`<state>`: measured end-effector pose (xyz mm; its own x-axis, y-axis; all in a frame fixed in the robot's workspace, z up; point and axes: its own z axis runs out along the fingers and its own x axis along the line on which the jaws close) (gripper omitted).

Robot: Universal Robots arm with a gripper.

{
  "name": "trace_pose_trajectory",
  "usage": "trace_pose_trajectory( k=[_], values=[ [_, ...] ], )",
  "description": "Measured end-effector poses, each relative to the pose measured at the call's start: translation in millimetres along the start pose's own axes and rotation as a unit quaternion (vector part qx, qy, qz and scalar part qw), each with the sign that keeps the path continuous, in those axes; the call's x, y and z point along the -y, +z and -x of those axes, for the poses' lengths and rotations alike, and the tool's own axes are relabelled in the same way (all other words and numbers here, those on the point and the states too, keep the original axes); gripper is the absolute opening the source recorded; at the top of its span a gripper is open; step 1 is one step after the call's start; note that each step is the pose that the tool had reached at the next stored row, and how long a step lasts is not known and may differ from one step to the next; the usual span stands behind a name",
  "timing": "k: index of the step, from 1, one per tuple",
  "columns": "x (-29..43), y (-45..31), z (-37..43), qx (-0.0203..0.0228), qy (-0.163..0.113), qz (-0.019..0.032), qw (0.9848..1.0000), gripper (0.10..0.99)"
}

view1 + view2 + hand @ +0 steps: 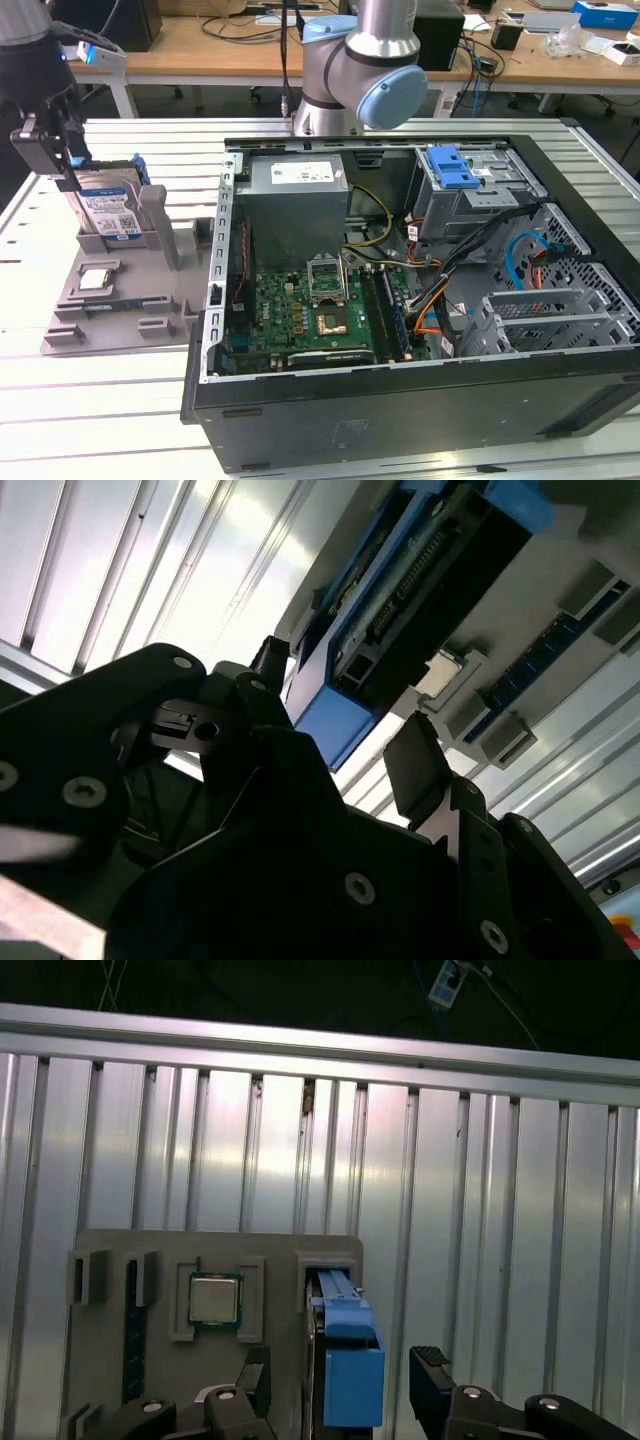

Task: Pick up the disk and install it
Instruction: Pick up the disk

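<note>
The gripper (52,160) hangs at the exterior view's left, just over the upper end of the disk (108,210). Its jaws are spread wide. In the first wrist view the two black fingers (432,1390) sit one on each side of the disk's (350,1360) blue rail, with a gap showing between each finger and the drive, so they grip nothing. Whether the fingertips have dropped below the top edge of the disk I can't tell.

The disk stands on edge, upright in a slot of a grey holder (110,310) that lies on the slatted metal table (60,400). Its white-and-blue label faces out in the exterior view. In the second wrist view its dark connector end and blue rail (420,570) show beyond the fingers. A small square chip (95,279) lies flat in its own recess of the holder, beside the disk's slot; in the first wrist view the chip (215,1300) sits just beside the slot.

Well apart, toward the exterior view's right, an open computer case (400,420) lies on the table with its green circuit board (300,310) exposed. At its far side is a grey drive cage (480,190) with a blue latch (452,165) on top.
</note>
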<state>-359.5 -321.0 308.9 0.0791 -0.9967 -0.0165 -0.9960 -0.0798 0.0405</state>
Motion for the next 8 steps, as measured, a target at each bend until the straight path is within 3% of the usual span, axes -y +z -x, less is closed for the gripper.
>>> trace_pose_trajectory(
  k=[8],
  values=[
    [2.4,17.3,3.3,-0.0004,-0.008,0.0,1.0,0.659]
  ],
)
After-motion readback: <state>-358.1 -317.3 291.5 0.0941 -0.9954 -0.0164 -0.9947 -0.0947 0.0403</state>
